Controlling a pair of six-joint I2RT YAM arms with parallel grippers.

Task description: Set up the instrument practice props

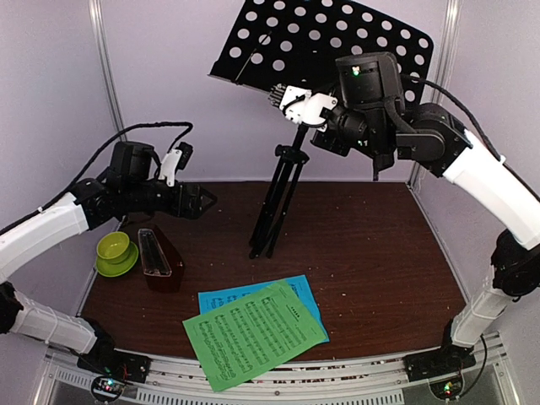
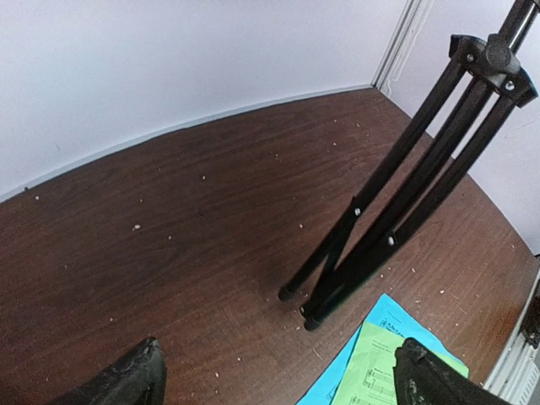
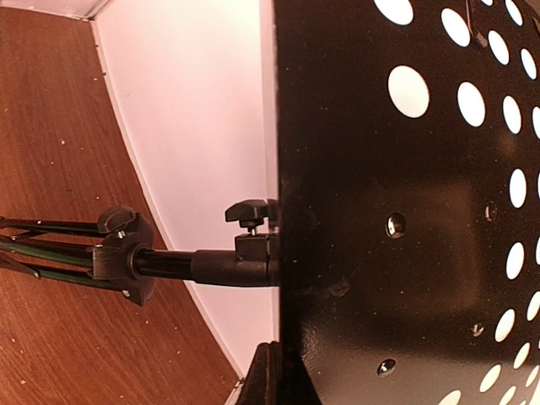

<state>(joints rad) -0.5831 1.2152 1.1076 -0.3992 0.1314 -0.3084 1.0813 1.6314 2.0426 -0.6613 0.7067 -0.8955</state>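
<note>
The black perforated music stand (image 1: 325,42) stands at the back middle, its tripod legs (image 1: 274,207) drawn close together. My right gripper (image 1: 283,99) is at the desk's lower edge. In the right wrist view the desk (image 3: 405,211) fills the right half of the frame, with one finger (image 3: 268,371) flat against its face and the other hidden behind it. My left gripper (image 1: 198,202) is open and empty, left of the legs (image 2: 380,219). The green sheet (image 1: 253,333) lies on the blue sheet (image 1: 221,299) at the front. The metronome (image 1: 159,257) stands at the left.
A lime green cup and saucer (image 1: 114,251) sit left of the metronome. The stand's pole and clamp hub (image 3: 122,253) run out from the desk. White walls close the back and sides. The sheets (image 2: 380,363) lie just near the leg tips.
</note>
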